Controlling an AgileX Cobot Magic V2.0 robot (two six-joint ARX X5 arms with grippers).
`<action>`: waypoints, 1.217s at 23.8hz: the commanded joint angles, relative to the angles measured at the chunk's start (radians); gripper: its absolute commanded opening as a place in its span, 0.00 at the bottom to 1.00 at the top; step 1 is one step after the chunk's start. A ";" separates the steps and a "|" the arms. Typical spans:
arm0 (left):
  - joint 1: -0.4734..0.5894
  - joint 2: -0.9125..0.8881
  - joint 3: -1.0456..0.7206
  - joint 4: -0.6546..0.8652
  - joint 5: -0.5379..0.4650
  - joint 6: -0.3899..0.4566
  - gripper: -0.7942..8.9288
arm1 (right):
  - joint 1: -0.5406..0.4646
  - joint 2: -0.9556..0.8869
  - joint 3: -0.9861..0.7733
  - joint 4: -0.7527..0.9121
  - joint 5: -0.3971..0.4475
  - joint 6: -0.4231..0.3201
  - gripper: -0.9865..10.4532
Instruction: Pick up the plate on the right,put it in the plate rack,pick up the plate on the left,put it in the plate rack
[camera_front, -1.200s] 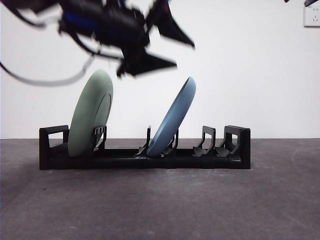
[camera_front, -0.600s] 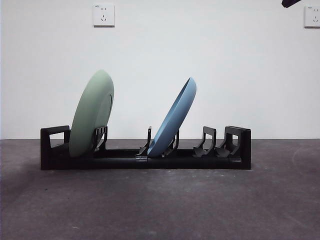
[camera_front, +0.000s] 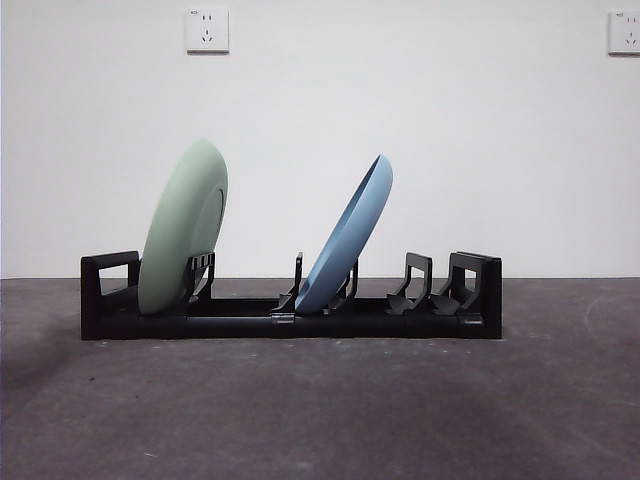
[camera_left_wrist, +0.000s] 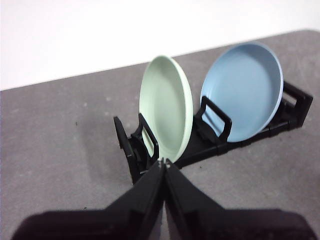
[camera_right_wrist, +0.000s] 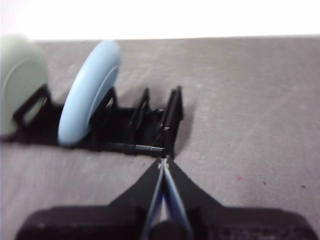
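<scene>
Green plate (camera_front: 183, 230) and blue plate (camera_front: 347, 238) both lean in the plate rack (camera_front: 290, 322). Left gripper (camera_left_wrist: 163, 162) and right gripper (camera_right_wrist: 163, 161), jaws pressed together, hold nothing. Judged complete; best to keep both clear of the rack.

Open tabletop (camera_front: 320, 420) in front of the plate rack (camera_front: 290, 322) and off both its ends. Free air above. Green plate (camera_front: 183, 230) and blue plate (camera_front: 347, 238) leaning in their slots (both tilted the same way), with a clear gap between. Two empty prong pairs (camera_front: 437, 285) beyond the blue.
</scene>
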 joint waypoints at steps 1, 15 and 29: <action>0.002 0.001 -0.006 -0.019 -0.001 -0.014 0.08 | 0.002 0.002 -0.008 0.009 0.045 0.118 0.09; 0.002 0.006 -0.006 -0.089 -0.001 -0.014 0.08 | 0.002 0.002 -0.008 0.005 0.077 0.117 0.09; 0.303 -0.101 -0.204 0.312 0.215 0.141 0.08 | 0.002 0.002 -0.008 0.003 0.077 0.117 0.09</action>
